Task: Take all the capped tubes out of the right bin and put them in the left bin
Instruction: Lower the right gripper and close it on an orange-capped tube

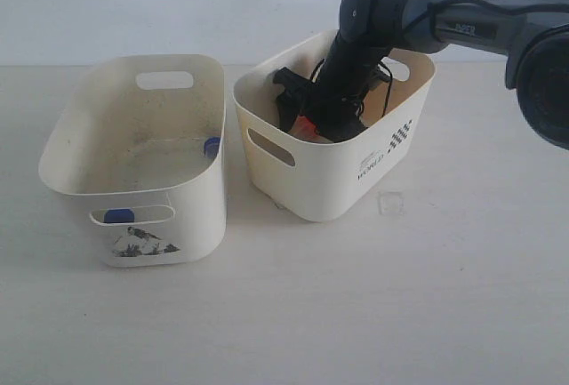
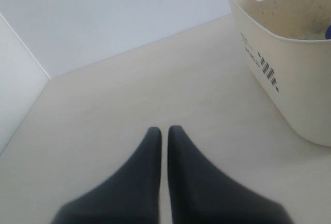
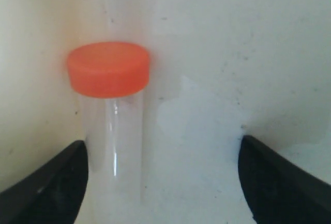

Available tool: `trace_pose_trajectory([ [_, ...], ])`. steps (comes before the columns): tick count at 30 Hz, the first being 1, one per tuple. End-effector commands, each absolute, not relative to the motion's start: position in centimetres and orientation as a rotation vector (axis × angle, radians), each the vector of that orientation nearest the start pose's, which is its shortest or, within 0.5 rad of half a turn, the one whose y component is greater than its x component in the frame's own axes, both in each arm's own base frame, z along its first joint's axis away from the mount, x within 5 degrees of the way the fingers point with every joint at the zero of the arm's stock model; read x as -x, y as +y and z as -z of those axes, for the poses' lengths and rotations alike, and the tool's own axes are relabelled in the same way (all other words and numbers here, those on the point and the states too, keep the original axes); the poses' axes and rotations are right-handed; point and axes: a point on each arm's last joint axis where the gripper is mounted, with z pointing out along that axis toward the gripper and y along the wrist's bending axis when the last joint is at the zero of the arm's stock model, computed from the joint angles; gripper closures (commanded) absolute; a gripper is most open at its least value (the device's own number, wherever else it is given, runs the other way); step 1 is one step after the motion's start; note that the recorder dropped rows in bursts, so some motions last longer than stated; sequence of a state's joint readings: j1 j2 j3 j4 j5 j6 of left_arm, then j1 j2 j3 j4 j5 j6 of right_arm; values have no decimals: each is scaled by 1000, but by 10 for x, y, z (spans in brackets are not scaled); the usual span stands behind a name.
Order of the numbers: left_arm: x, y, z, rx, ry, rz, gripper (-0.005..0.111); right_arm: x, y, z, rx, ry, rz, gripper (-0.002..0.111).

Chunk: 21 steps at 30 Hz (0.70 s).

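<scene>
The right arm (image 1: 462,25) reaches down from the upper right of the exterior view into the right bin (image 1: 351,185), the cream tub printed "WORLD". The right claw (image 3: 164,182) is inside this bin with its jaws spread wide and released; nothing is clamped.

In the right wrist view, one orange-capped tube (image 3: 114,131) stands between the two black fingers (image 3: 46,188). It is just beside one finger and well apart from the other. Contact with the near finger cannot be confirmed. The tube body is clear, and behind it is the bin's pale, stained surface. In the exterior view, its orange cap (image 1: 307,125) shows just beside the arm's black parts inside the bin.

The left bin (image 1: 80,180), marked with a dark bird-like sticker (image 1: 140,241), stands on the tabletop (image 1: 356,314) just beside the right bin. Two blue caps are visible in it: one blue cap (image 1: 212,145) near the wall that faces the right bin, and a second blue cap (image 1: 118,216) seen through the front handle slot.

The left claw (image 2: 164,131) hangs over bare tabletop with its jaws clenched together on nothing.

A small clear piece (image 1: 389,203) lies on the tabletop near the right bin.
</scene>
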<state>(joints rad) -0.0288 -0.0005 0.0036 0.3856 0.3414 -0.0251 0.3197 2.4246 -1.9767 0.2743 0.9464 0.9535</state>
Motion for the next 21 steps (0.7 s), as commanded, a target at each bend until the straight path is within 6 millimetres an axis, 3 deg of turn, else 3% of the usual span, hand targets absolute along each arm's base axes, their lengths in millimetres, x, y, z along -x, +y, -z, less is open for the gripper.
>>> trace_pose_trajectory([
  [1, -54, 9, -185, -237, 1791, -322, 102, -469, 175, -88, -1188, 2876, -451, 33],
  [8, -54, 9, -185, -237, 1791, -322, 102, -460, 166, -86, -1146, 2961, -253, 33],
  [10, -54, 9, -185, -237, 1791, -322, 102, -463, 168, -86, -1148, 2938, -288, 33],
  [16, -54, 9, -185, -237, 1791, -322, 102, -476, 182, -92, -1227, 2782, -600, 33],
  [21, -54, 9, -185, -237, 1791, -322, 102, -469, 176, -89, -1183, 2875, -460, 33],
])
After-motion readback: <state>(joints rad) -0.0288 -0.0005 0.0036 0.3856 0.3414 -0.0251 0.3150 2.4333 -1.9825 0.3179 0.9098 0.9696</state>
